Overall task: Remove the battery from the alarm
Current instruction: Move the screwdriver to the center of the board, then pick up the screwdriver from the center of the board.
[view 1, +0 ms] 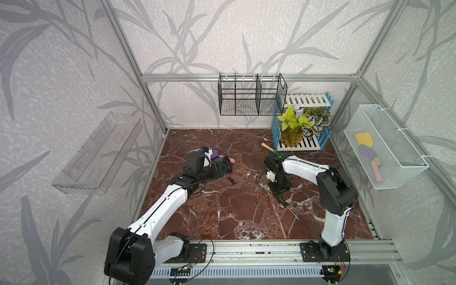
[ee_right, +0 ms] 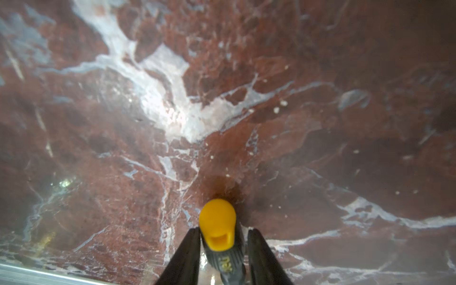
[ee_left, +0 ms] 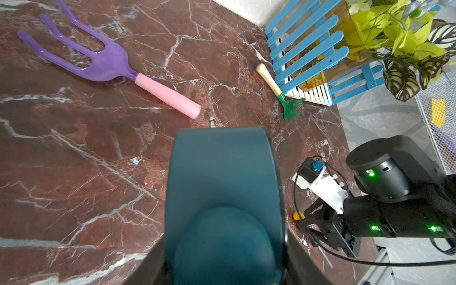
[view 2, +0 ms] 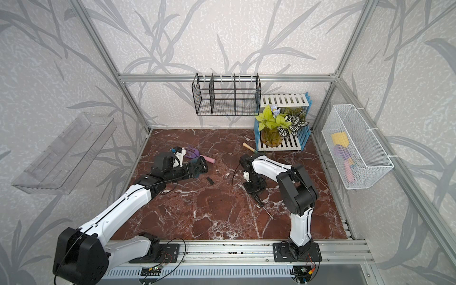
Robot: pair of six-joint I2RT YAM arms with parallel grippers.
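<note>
Marble tabletop (view 1: 234, 209); mesh basket (view 1: 404, 172) holds coloured toys (view 1: 367, 150); left gripper (view 1: 221, 169) clamps alarm (ee_left: 222, 185); right gripper (ee_right: 223, 234) straddles screwdriver (ee_right: 218, 217), grip unclear

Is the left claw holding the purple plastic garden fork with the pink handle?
No, the purple plastic fork lies free on the red marble tabletop, while the left claw grips the dark teal alarm clock.

Picture edges cut off the alarm (ee_left: 222, 177) and the blurred screwdriver (ee_right: 218, 222).
</note>
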